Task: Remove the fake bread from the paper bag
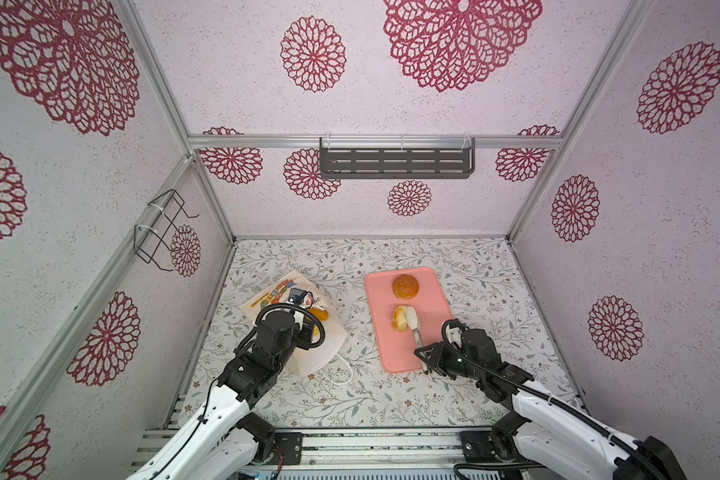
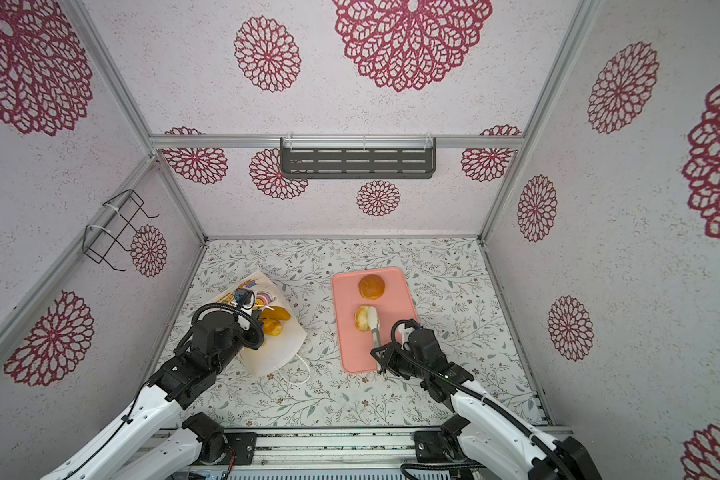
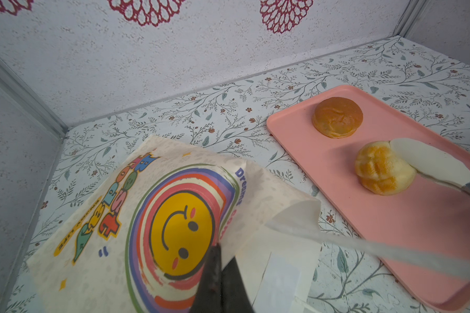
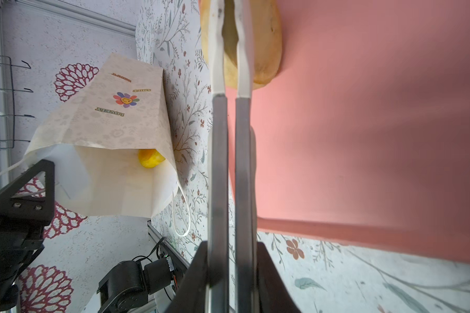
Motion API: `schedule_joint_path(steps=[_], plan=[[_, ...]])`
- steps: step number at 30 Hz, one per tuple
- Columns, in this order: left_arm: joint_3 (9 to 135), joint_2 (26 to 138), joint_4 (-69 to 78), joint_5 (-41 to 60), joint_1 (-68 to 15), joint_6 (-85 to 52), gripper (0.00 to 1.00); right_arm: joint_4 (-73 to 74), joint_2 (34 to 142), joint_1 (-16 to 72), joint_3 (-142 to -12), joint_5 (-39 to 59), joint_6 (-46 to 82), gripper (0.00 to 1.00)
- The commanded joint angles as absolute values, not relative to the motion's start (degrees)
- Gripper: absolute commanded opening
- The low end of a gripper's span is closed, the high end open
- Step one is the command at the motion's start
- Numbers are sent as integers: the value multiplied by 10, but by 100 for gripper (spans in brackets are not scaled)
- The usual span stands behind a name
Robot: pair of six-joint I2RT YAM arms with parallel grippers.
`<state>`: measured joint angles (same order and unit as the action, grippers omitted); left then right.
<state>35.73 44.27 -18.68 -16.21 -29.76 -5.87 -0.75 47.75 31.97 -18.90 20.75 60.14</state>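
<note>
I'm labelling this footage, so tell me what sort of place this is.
Probably a staged robot test booth, not a real kitchen: wallpapered panels in an aluminium frame, two robot arms on a base rail, and toy buns on a pink tray.

The paper bag (image 1: pixel 329 351) sits on the left of the table (image 1: pixel 491 291), tipped over, its open mouth turned toward the front and the tray (image 1: pixel 391 351). Pieces of fake bread (image 2: pixel 276 313) lie inside the mouth. A cord handle (image 1: pixel 347 374) trails on the table in front of the bag. The left gripper (image 3: pixel 217 260) pinches the bag's rim.

The tray lies right of the bag, well apart from it. A round bun (image 1: pixel 405 286) rests on its far end and a second bun (image 1: pixel 399 319) sits nearer the middle. The tongs (image 1: pixel 415 332) reach along the tray's near half, tips around that bun, handles clamped in the right gripper (image 1: pixel 426 358) at the tray's near edge.
</note>
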Motion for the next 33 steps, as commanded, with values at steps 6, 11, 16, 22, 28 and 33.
schedule_joint_path(steps=[6,11,16,22,28,33], plan=[[376,446,-179,-170,-303,-60,0,-228,410,282,-240,152,528,29],[375,446,-180,-170,-302,-61,0,-294,403,274,-257,130,507,42],[375,446,-180,-171,-304,-61,0,-357,399,268,-289,97,487,49],[375,449,-178,-169,-305,-60,0,-428,399,258,-339,61,458,51],[376,452,-177,-167,-305,-61,0,-452,409,258,-379,67,437,44],[376,452,-177,-166,-305,-61,0,-457,423,258,-403,80,420,37]])
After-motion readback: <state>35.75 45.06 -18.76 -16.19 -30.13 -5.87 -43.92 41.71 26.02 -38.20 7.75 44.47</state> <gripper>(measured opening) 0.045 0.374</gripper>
